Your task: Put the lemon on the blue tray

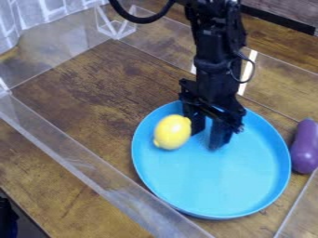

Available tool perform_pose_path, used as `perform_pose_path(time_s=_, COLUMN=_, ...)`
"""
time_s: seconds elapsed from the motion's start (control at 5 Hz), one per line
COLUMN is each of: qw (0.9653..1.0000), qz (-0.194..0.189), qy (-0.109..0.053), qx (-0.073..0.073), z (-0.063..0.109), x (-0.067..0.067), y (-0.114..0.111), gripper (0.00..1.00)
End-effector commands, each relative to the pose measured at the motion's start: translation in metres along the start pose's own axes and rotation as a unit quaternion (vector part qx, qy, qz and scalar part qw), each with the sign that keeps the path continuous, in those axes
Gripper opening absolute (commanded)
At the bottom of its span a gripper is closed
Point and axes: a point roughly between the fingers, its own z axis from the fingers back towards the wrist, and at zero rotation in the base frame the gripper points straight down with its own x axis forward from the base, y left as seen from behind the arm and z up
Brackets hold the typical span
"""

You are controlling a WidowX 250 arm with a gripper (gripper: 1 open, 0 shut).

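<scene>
The lemon (173, 131) is small and bright yellow. It lies free on the left part of the blue tray (236, 181), a large round sky-blue dish on the wooden table. My gripper (215, 138) hangs straight down just right of the lemon, over the middle of the tray. Its dark fingers (231, 130) stand apart with nothing between them, and the lemon sits beside the left finger, outside the jaws.
A dark purple eggplant-like object (306, 146) lies just past the tray's right rim. A clear plastic wall (74, 139) runs along the left and front of the wooden table (99, 88).
</scene>
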Motion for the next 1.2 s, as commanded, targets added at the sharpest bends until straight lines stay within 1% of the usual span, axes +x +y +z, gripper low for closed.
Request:
perform_pose_path(time_s=0.0, qw=0.9998, qz=0.006, qy=-0.014, qx=0.012, z=0.018, x=0.002, y=-0.001, gripper=1.0)
perform_pose_path(time_s=0.2, qw=0.9995, qz=0.019, qy=-0.016, qx=0.018, z=0.026, x=-0.003, y=-0.006, gripper=1.0)
perform_pose_path(time_s=0.4, qw=0.9988, qz=0.037, qy=-0.014, qx=0.028, z=0.034, x=-0.008, y=-0.001, gripper=1.0)
perform_pose_path(time_s=0.6, qw=0.9992, qz=0.016, qy=-0.007, qx=0.036, z=0.032, x=-0.009, y=0.01, gripper=1.0)
perform_pose_path(time_s=0.8, qw=0.9992, qz=-0.007, qy=-0.001, qx=0.039, z=0.029, x=-0.011, y=0.014, gripper=1.0)
perform_pose_path(time_s=1.0, qw=0.9988, qz=0.012, qy=0.002, qx=0.048, z=0.031, x=-0.016, y=0.021, gripper=1.0)
